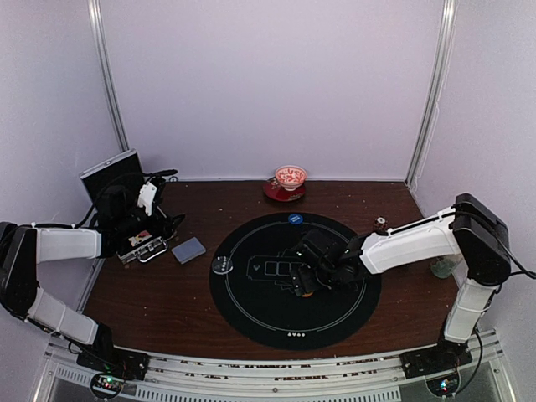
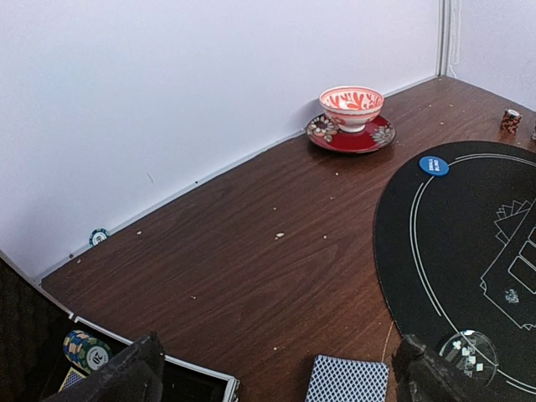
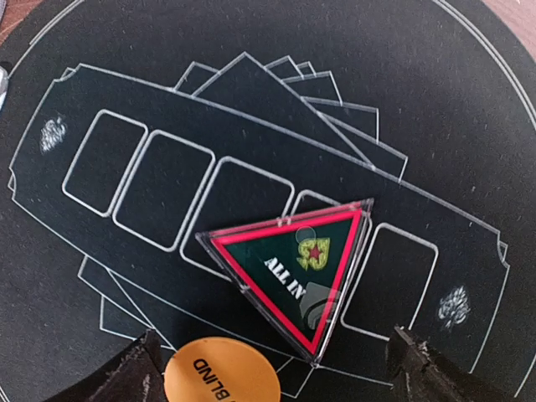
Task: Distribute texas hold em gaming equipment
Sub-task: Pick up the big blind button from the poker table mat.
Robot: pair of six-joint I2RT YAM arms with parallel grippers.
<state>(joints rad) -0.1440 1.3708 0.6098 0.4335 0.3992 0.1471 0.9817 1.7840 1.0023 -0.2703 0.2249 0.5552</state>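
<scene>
Right wrist view: noted right pincer [image 3: 272, 368] spread wide, nothing clamped, over black mat [image 3: 92, 75]. Found orange BLIND disc [image 3: 209, 378] flat on mat btwn its fingers, just beside clear triangular ALL IN marker [image 3: 293, 272] lying across printed card outlines. Left wrist view: noted left pincer [image 2: 280, 377] likewise apart, empty, above table [image 2: 251, 251]. Logged card deck [image 2: 346, 381] on table near mat edge; blue disc [image 2: 433, 165] at mat's far rim; chip stack [image 2: 85, 350] in case [image 2: 201, 383], far left.
</scene>
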